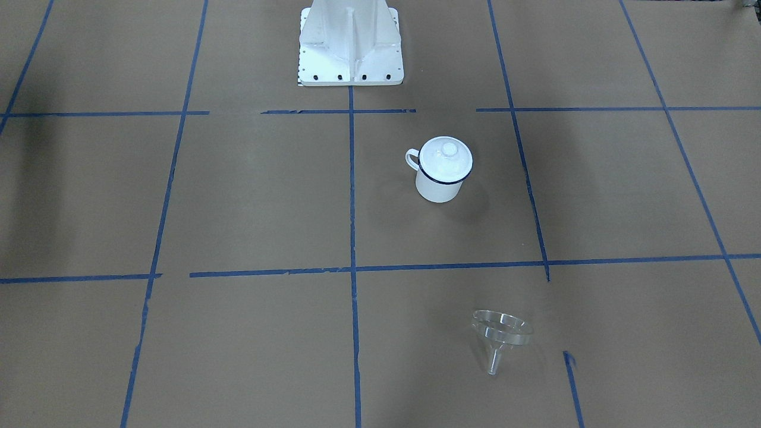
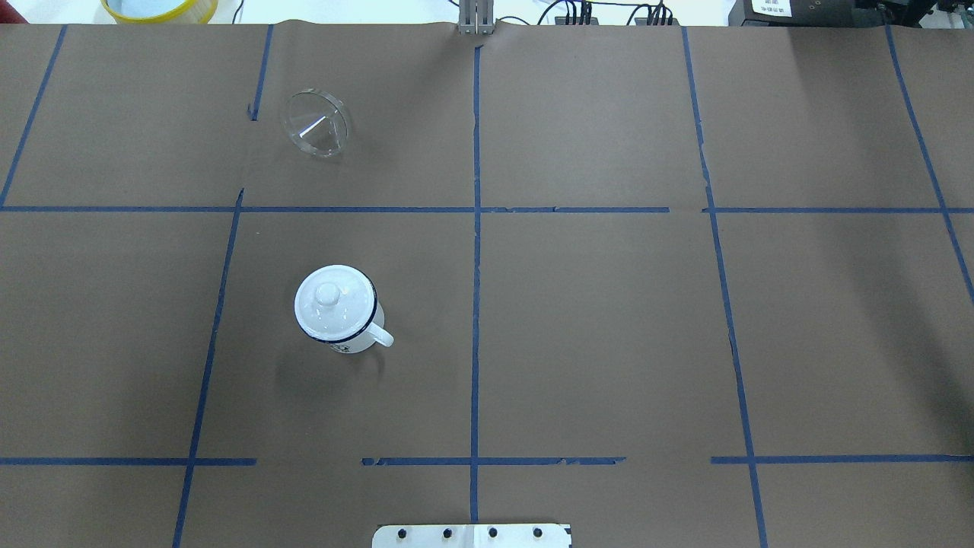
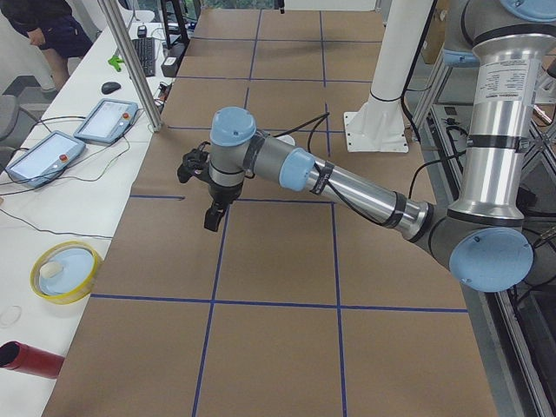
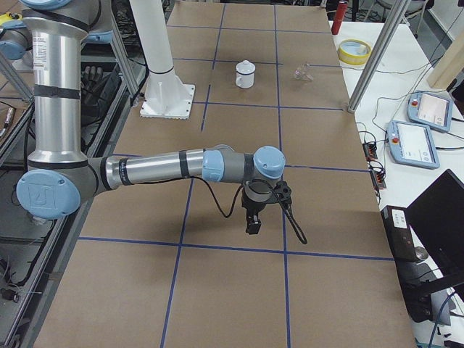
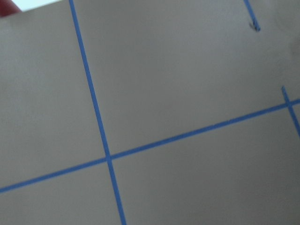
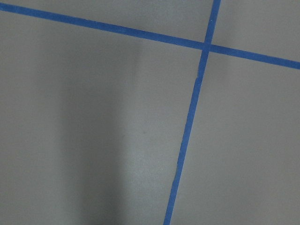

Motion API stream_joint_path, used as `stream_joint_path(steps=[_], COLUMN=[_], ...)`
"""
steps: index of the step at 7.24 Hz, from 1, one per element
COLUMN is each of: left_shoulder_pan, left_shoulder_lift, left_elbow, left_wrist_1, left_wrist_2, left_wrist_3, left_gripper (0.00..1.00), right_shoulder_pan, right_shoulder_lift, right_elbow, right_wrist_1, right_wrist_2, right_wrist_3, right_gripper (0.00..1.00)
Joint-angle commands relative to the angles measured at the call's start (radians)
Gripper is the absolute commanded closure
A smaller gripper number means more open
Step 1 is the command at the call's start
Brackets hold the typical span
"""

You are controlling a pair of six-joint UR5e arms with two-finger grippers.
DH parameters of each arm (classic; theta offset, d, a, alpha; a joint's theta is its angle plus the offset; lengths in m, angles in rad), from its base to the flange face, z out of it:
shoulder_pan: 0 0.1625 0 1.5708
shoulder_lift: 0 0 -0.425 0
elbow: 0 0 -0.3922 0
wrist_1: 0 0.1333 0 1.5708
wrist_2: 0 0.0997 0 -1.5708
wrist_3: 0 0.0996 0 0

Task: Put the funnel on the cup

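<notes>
The cup [image 1: 439, 185] is a white enamel mug with a dark blue rim, upright on the brown paper, with a round white knobbed lid [image 1: 447, 157] on it. It also shows in the overhead view [image 2: 358, 339] and far off in the right side view [image 4: 245, 74]. The clear funnel [image 1: 499, 333] lies on its side, apart from the cup, nearer the operators' edge [image 2: 316, 123]. My left gripper [image 3: 211, 221] hangs above the paper in the left side view only. My right gripper [image 4: 252, 226] shows in the right side view and at the very top edge of the left side view. I cannot tell whether either is open or shut.
The white robot base [image 1: 351, 47] stands at the table's middle edge. A yellow bowl [image 3: 62, 271], a red cylinder [image 3: 30, 359], two tablets [image 3: 104, 120] and a metal post [image 3: 130, 61] stand on the operators' side. Blue tape lines cross the paper.
</notes>
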Motion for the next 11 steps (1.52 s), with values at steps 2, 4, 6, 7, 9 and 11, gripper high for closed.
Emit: stream_joint_path(steps=[2,4,6,7,9,11], left_shoulder_pan=[0.125,0.334,0.535,0.631,0.807,0.937], left_shoulder_lift=[-0.017,-0.074,-0.173,-0.232,-0.351,-0.378], left_elbow=[-0.026,-0.115,-0.146,-0.146,-0.143,-0.133], left_wrist_1=[-0.129,-0.127,-0.119,-0.09,0.052,0.091], left_wrist_2=[-0.013,0.11,0.178,0.253,0.391,0.495], left_wrist_3=[-0.168,-0.543,-0.867,-0.99,-1.17,-1.286], left_gripper=[0.0,0.0,0.0,0.0,0.0,0.0], right_shoulder_pan=[0.0,0.0,0.0,0.0,0.0,0.0], right_shoulder_lift=[0.0,0.0,0.0,0.0,0.002,0.0], right_elbow=[-0.001,0.0,-0.001,0.0,0.0,0.0], right_wrist_1=[0.0,-0.002,0.0,0.0,0.0,0.0], right_wrist_2=[0.0,0.0,0.0,0.0,0.0,0.0], right_wrist_3=[0.0,0.0,0.0,0.0,0.0,0.0], right_gripper=[0.0,0.0,0.0,0.0,0.0,0.0])
